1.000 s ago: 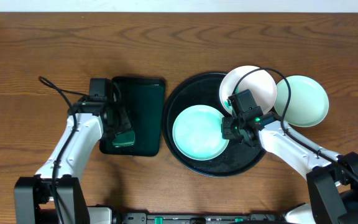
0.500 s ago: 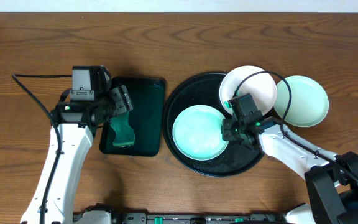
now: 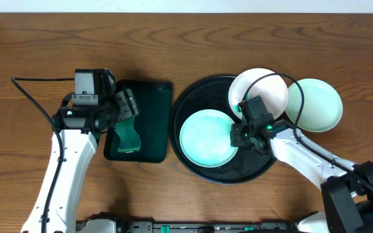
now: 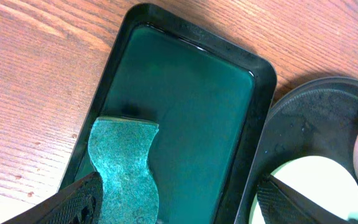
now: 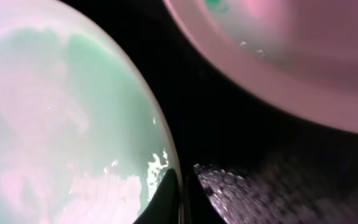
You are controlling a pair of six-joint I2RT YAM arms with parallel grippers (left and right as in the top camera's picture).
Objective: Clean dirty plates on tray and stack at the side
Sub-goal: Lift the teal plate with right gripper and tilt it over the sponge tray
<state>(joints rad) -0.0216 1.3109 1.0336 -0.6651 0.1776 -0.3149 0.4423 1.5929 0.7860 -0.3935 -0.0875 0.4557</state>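
right jaws pinch mint plate (image 3: 206,138) rim on tray (image 3: 225,176), white plate (image 3: 267,87) just beside; left jaws spread above sponge (image 4: 124,165).

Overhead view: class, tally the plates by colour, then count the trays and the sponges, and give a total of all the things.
Mint-green plates: 2
White plate: 1
Trays: 2 (black round tray, dark green rectangular tray)
Sponge: 1
Total: 6
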